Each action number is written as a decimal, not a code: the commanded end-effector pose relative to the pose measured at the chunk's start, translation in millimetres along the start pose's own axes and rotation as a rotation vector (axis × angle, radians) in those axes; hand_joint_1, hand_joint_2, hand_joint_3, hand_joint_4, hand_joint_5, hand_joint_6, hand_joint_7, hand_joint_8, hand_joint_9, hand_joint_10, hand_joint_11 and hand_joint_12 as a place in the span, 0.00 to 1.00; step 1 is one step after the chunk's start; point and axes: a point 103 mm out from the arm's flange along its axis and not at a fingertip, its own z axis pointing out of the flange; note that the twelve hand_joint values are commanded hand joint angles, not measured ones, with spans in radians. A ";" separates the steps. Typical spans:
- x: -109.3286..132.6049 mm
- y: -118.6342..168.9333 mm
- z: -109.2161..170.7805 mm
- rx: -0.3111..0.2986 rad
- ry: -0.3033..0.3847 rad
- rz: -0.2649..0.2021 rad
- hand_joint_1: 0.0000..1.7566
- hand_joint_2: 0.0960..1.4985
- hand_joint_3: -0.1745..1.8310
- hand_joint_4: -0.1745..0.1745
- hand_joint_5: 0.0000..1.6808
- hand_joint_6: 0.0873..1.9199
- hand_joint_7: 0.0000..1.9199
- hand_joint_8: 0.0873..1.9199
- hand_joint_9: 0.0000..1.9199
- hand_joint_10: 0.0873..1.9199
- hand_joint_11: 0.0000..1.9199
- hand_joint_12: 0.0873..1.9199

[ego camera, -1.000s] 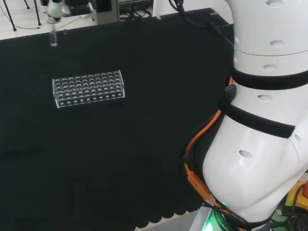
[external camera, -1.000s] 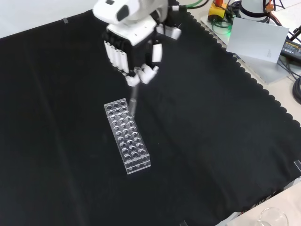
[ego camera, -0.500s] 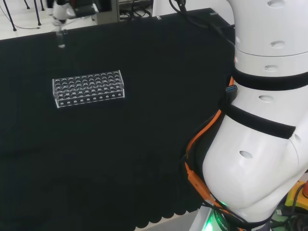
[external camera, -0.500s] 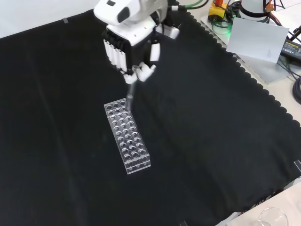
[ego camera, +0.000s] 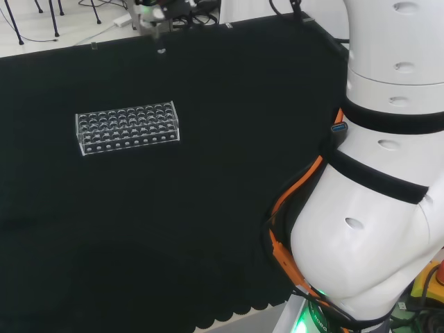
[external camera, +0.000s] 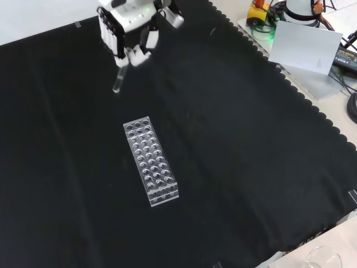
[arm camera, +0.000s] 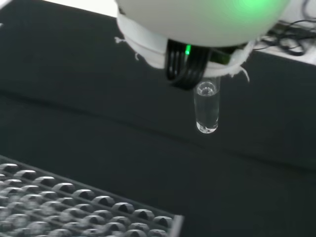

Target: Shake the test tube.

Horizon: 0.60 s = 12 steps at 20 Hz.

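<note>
Looking from the front, the clear rack (external camera: 150,162) sat on the desk (external camera: 251,145) below the robot hand, nearer the camera, with no tubes showing in its holes. Above and beyond it, the robot hand (external camera: 127,25) was high over the black cloth. Its fingers were curled round the top of the test tube (external camera: 117,78), which hung down from them in the air, well apart from the rack. So the tube was picked up and lifted. Whether the shaking was done, the pictures could not tell; I think it was under way.
</note>
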 end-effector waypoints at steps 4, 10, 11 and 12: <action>49.2 -5.5 -3.6 0.007 0.158 -0.071 0.82 0.36 0.43 0.00 0.84 0.00 0.74 0.31 0.67 0.35 0.75 0.55; 95.9 -6.3 -9.6 0.017 0.263 -0.143 0.82 0.36 0.43 0.00 0.84 0.00 0.74 0.31 0.67 0.35 0.75 0.55; 99.4 -5.9 -10.4 0.016 0.263 -0.152 0.82 0.36 0.43 0.00 0.84 0.00 0.74 0.31 0.67 0.35 0.75 0.55; 101.9 -5.3 -10.4 0.016 0.257 -0.159 0.82 0.36 0.43 0.00 0.84 0.00 0.74 0.31 0.67 0.35 0.75 0.55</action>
